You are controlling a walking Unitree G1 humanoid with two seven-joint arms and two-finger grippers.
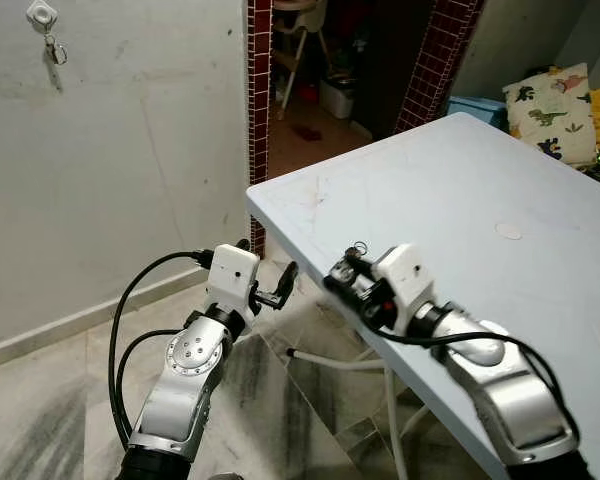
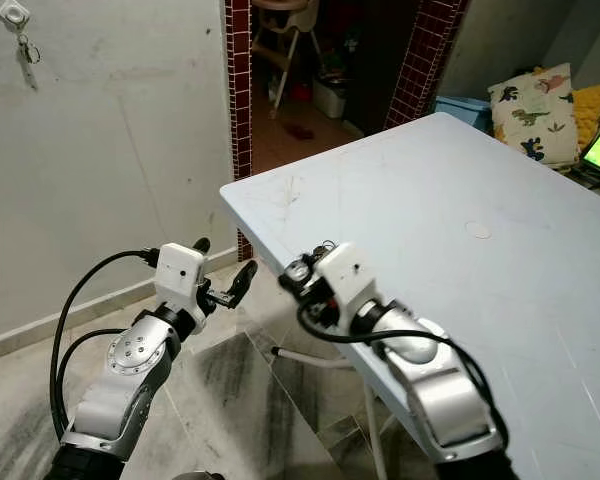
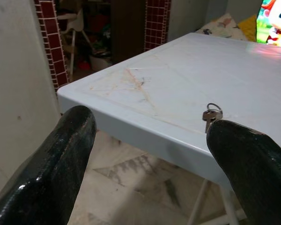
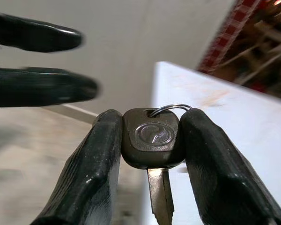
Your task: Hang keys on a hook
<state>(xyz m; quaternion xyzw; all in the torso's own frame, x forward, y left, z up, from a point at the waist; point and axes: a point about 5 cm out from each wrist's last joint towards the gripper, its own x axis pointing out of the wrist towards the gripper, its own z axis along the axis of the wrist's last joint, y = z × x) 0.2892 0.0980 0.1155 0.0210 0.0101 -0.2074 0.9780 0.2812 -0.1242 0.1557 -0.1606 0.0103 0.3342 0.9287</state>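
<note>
- Left eye view: the right hand [image 1: 346, 272] sits at the near left edge of the pale desk [image 1: 480, 200], pinching a key [image 1: 357, 252]; the ring of another key on the desk behind shows just above its fingers. The left hand [image 1: 275, 280] hovers over the floor [image 1: 40, 400] just left of the desk corner, fingers spread, close to the right hand but apart from it. High on the wall [image 1: 130, 150], far left, a white hook [image 1: 41, 14] carries another hanging key [image 1: 54, 58]
- Right eye view: same layout; a dinosaur cushion [image 2: 525, 105] lies beyond the desk's far right side
- Left wrist view: the two black fingers [image 3: 61, 159] stand wide apart with nothing between them; beyond them a second key [image 3: 210, 115] with a ring lies on the desk near its edge
- Right wrist view: the black key head is clamped between both fingers [image 4: 91, 168], blade pointing down, ring on top; the left hand's fingers show blurred beside it
</note>
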